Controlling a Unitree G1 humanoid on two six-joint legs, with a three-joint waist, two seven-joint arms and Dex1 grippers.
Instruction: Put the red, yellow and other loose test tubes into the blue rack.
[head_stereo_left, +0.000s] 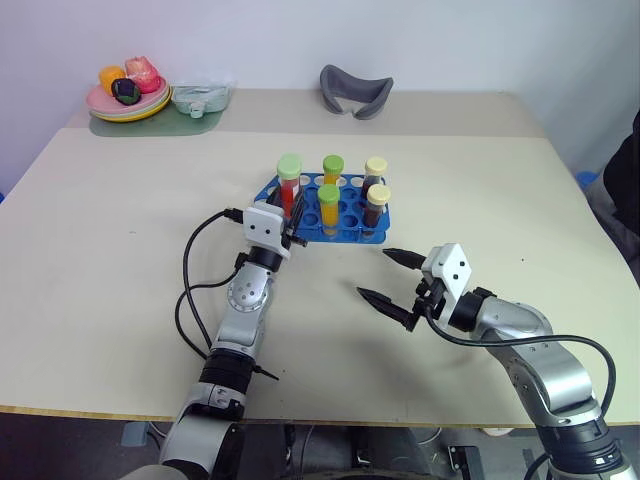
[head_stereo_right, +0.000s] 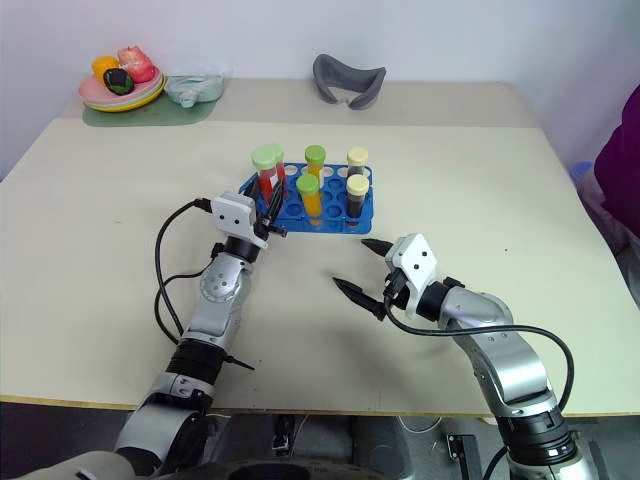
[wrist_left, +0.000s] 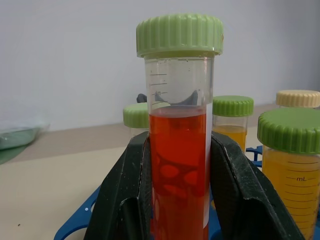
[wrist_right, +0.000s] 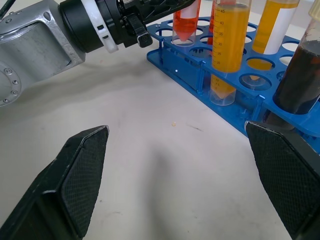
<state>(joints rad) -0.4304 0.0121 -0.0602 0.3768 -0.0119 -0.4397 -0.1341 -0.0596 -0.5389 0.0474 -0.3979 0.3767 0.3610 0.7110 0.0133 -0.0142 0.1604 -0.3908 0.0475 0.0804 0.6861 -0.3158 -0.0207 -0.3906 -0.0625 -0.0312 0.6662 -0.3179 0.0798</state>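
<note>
Left gripper (head_stereo_left: 291, 222) clamps the red tube (wrist_left: 178, 165) upright; the right wrist view catches its tip over a blue rack (wrist_right: 195, 75) hole. Right gripper (head_stereo_left: 388, 276) gapes empty.

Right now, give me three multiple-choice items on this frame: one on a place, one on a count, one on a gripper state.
1. Where is the red tube?
A. flat on the table
B. upright over the blue rack's left end
C. on the plates

2. How many capped tubes stand at the rack, the red one included?
A. three
B. six
C. seven

3. How is the right gripper?
A. open, holding nothing
B. shut on a tube
C. shut, holding nothing

Answers: B, the left gripper holds it there; B, six caps show; A, its fingers are spread above the bare table.
</note>
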